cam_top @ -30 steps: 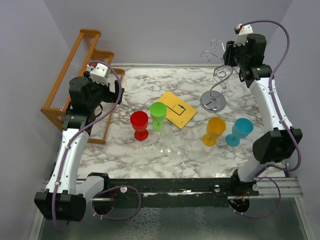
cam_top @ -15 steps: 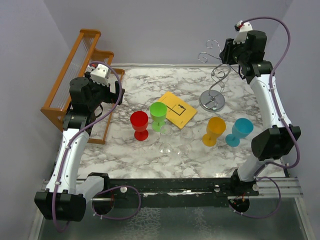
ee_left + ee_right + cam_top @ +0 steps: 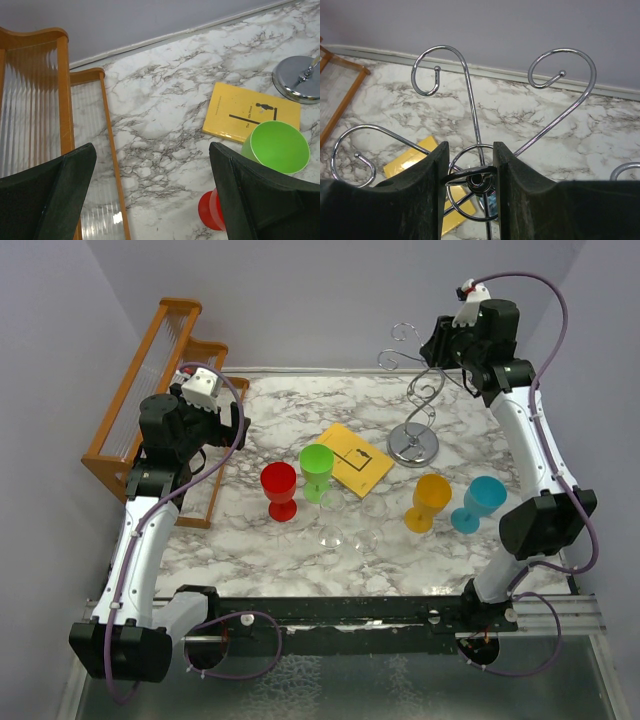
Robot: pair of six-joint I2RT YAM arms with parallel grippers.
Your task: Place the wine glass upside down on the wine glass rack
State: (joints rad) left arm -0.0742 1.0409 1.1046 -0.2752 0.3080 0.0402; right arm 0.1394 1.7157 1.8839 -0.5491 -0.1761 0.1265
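The silver wire wine glass rack (image 3: 412, 447) stands at the back right of the marble table, its curled arms up near my right gripper (image 3: 442, 346). In the right wrist view my right gripper (image 3: 470, 172) is shut on the small ring at the top of the rack (image 3: 470, 125), and the curled arms fan out beyond the fingers. Clear wine glasses (image 3: 331, 528) stand at the middle front, faint against the marble. My left gripper (image 3: 226, 426) is open and empty at the left, above bare marble (image 3: 150, 200).
An orange-brown wooden slatted rack (image 3: 150, 380) stands along the left edge. Red (image 3: 279, 488), green (image 3: 317, 470), orange (image 3: 430, 500) and blue (image 3: 480, 502) goblets stand mid-table. A yellow book (image 3: 355, 458) lies beside the rack's base. Walls close off the back and sides.
My right gripper has moved left with the silver rack in its grip. The rack's top and base have shifted left toward the yellow book. The left arm has not moved.
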